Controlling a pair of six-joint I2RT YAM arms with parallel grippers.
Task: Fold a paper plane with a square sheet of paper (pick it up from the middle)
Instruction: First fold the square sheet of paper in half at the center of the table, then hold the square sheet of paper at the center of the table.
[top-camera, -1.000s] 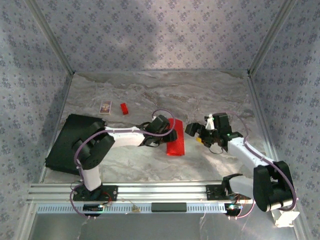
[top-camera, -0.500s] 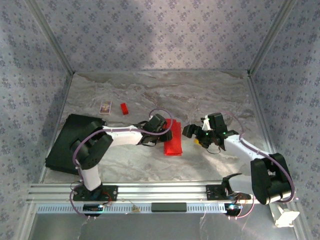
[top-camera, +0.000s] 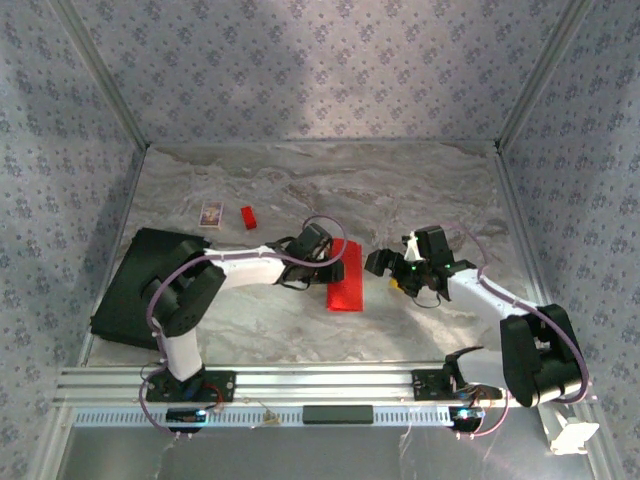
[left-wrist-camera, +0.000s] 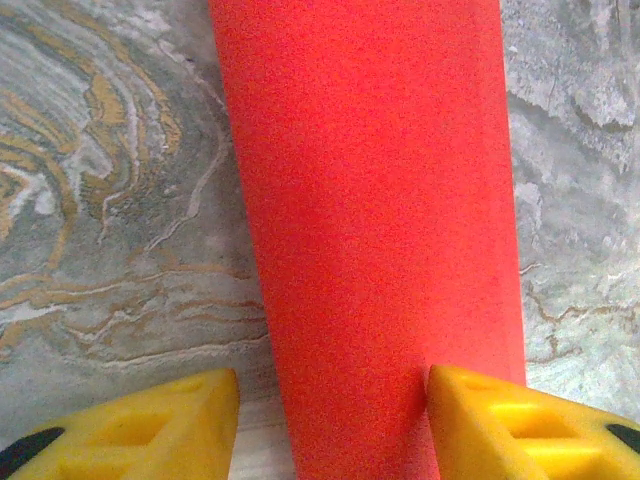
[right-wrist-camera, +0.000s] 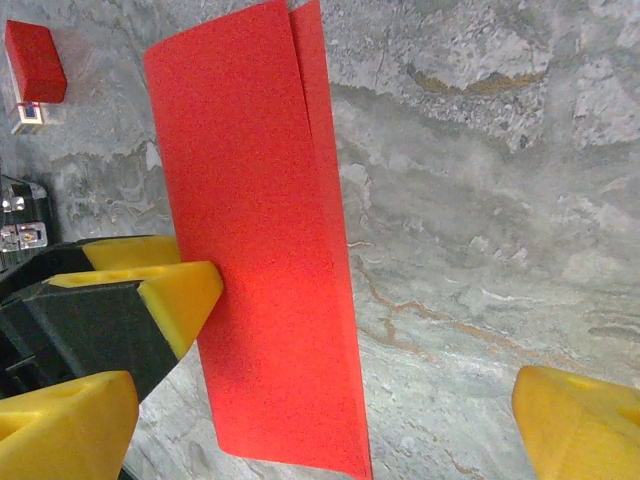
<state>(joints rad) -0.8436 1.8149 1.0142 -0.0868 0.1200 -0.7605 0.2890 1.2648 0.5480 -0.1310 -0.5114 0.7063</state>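
**Folded red sheet mid-counter, left gripper straddling it, right gripper wide beside it**

The square sheet of paper (top-camera: 346, 285) lies flat near the middle of the marbled counter (top-camera: 420, 185). It is folded into a long narrow strip, and one layer's edge shows slightly offset along a long side. It is not a dart yet, so judge the folding as part done.

Your left gripper (left-wrist-camera: 333, 400) is down at the strip with its jaws about half spread. One yellow fingertip sits on bare counter just beside a long edge, and the other overlaps the opposite edge. Nothing is clamped. This looks like pressing the fold flat or pinning the strip so it cannot slide.

Your right gripper (right-wrist-camera: 325, 400) hangs just to the right of the sheet with its jaws spread wide, holding nothing. It seems to be waiting for an edge to lift.

You have bare counter behind the sheet and in front of it. A small red block (top-camera: 248, 217) and a patterned card (top-camera: 210, 213) sit back-left, well apart from the work. A black pad (top-camera: 130, 285) lies along the left side. The tightest spot is between the two grippers, which are near each other, so any sweep across the strip needs care.
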